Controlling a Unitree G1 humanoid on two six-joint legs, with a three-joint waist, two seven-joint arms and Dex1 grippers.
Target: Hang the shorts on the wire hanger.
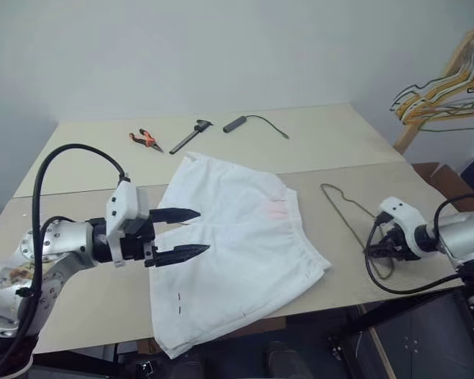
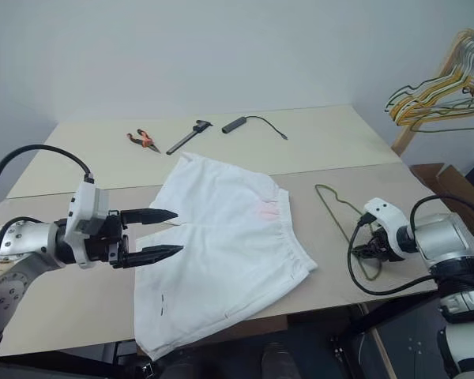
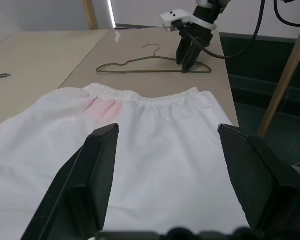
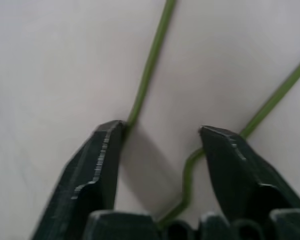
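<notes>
Shorts, white with an elastic waistband and a faint pink stain near that band, lie spread flat on the tabletop, their leg ends facing left, only the near leg's corner reaching the near edge. Everything else is placed from them. Left of the shorts and over their left edge, the left end effector hovers level with its two black fingers spread apart, holding nothing; in the left wrist view the cloth shows between the fingers, apart from them. Right of the waistband, near but not touching it, the hanger lies flat on the tabletop, a thin grey-green wire frame with its hook toward the right, away from the shorts. At the hanger's end farther from the shorts, the right end effector points steeply down at the wire. In the right wrist view its fingers stand partly spread, astride the bent section of wire, one fingertip touching a strand; the wire is not pinched. Beyond the shorts, on the far part of the tabletop, lie orange-handled pliers, a dark caliper-like tool and a small black device with a cable. Far right of the shorts, off the tabletop, a bunch of yellow, green and grey hangers hangs on a wooden stand.
</notes>
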